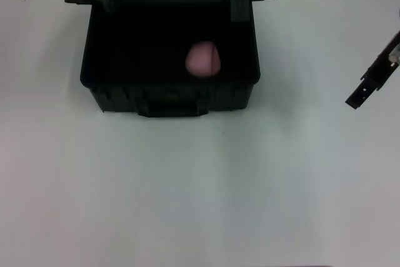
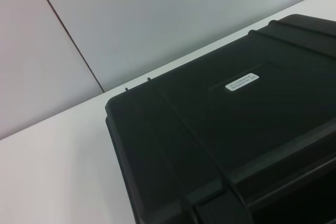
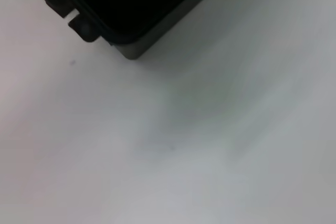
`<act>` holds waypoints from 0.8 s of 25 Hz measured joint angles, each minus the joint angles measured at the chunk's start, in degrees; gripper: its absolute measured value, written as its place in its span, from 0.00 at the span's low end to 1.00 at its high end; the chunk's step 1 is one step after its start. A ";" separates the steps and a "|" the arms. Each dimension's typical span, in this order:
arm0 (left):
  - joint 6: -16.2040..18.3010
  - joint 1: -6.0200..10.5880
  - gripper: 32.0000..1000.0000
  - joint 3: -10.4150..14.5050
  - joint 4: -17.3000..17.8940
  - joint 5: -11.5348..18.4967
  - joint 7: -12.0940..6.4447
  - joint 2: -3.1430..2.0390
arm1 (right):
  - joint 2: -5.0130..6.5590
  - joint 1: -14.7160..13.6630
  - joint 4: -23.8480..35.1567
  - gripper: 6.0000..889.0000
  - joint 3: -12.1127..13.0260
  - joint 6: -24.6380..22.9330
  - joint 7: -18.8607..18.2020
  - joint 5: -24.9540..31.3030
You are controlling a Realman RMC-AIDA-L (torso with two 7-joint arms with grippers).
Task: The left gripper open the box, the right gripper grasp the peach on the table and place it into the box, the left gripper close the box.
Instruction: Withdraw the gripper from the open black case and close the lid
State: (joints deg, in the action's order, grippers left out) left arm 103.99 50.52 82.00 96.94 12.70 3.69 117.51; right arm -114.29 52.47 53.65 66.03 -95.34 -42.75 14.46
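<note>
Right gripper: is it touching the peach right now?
Apart. The head view shows the right gripper out over bare table, well clear of the open box, while the peach lies alone inside.

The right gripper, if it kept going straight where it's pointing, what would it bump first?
Probably the bare table. The right gripper points down and toward the robot, away from the box, though depth is unclear.
</note>
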 joint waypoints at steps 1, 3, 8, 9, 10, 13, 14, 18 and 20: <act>0.02 0.00 0.38 0.00 0.00 0.00 0.00 0.00 | -0.03 0.00 0.01 0.97 -0.04 -0.01 0.01 -0.07; 0.06 0.01 0.38 0.01 0.00 0.00 0.00 0.00 | -0.04 0.00 0.02 0.97 -0.05 -0.02 0.02 -0.13; 0.08 0.02 0.37 0.08 0.00 0.01 0.01 0.00 | -0.06 -0.04 0.06 0.97 -0.05 0.02 0.09 -0.23; 0.08 0.02 0.37 0.09 0.00 0.02 0.01 0.00 | -0.06 -0.06 0.06 0.97 -0.04 0.04 0.10 -0.24; 0.08 0.02 0.37 0.09 0.00 0.03 0.00 0.00 | -0.06 -0.07 0.05 0.97 -0.04 0.07 0.10 -0.25; 0.08 0.02 0.37 0.09 0.00 0.03 -0.04 0.00 | -0.06 -0.08 0.05 0.97 -0.02 0.19 0.11 -0.27; 0.08 0.02 0.37 0.09 0.00 0.01 -0.05 0.00 | -0.06 -0.08 0.05 0.97 -0.02 0.22 0.11 -0.27; 0.08 0.02 0.37 0.24 0.00 -0.06 -0.07 0.00 | -0.06 -0.08 0.05 0.97 -0.02 0.46 0.12 -0.29; 0.12 0.04 0.37 0.77 -0.04 -0.09 -0.08 -0.01 | -0.06 -0.08 0.05 0.97 -0.02 0.62 0.12 -0.30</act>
State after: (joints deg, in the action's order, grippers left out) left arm 104.10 50.56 82.77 96.90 12.61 3.61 117.50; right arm -114.35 52.38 53.70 66.01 -94.72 -42.62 14.17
